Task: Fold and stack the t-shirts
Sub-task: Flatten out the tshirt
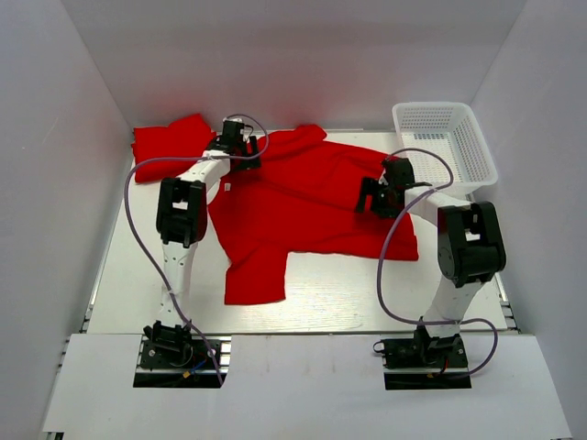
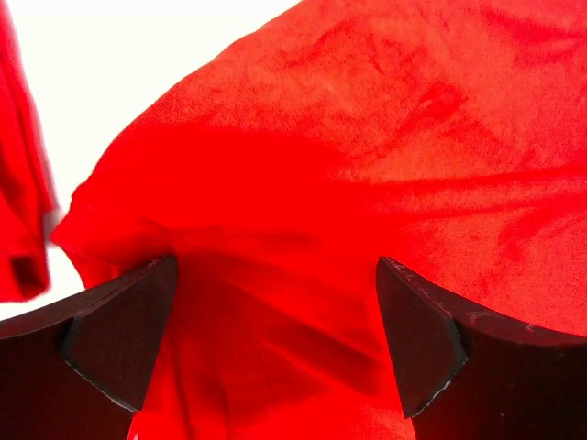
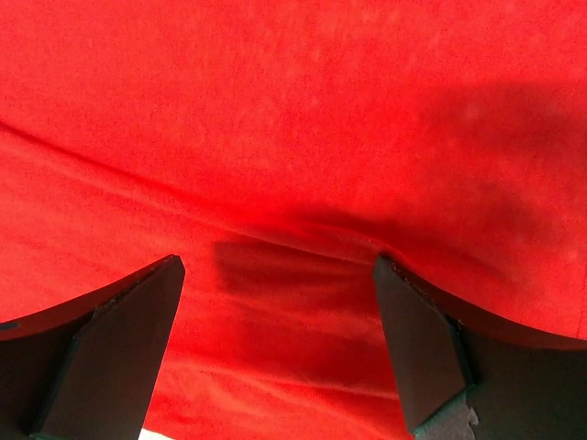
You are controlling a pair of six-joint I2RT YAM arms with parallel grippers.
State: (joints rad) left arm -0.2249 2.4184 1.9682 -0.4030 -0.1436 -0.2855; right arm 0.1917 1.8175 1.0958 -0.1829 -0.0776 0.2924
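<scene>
Red t-shirt spread across table, left arm and right arm poised low over it, jaws wide apart, probably lining up a fold.

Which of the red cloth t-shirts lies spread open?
The middle red cloth t-shirt, lying flat with one sleeve toward the arm bases; the other red t-shirt sits folded at the far left.

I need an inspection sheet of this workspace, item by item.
Surface: white table, no stains seen.
Job's things: bright red cloth t-shirt spread out in the middle; second red t-shirt folded at the far left corner.
Clutter: white plastic mesh basket at the far right, nothing seen inside.
Grippers: left gripper and right gripper both open over the spread t-shirt.
Cables: a light purple cable loops along each arm.
Surroundings: plain white walls.
</scene>
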